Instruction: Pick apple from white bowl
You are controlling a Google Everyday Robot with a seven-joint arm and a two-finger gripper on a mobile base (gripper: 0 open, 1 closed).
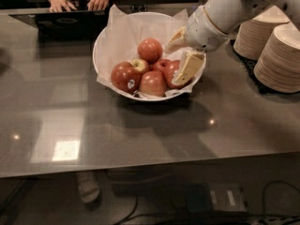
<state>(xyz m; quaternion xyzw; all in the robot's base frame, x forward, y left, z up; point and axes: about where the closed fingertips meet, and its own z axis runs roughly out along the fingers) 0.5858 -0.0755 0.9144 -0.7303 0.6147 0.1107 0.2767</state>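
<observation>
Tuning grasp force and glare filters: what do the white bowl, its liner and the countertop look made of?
White bowl: smooth, slightly glossy rim, likely ceramic or hard plastic; can't tell which. Liner: thin white paper, crinkled, corners sticking up. Countertop: grey polished stone or laminate, mirrors bright lights. Gripper, open over the bowl's right side: cream fingers look matte, maybe plastic.
</observation>
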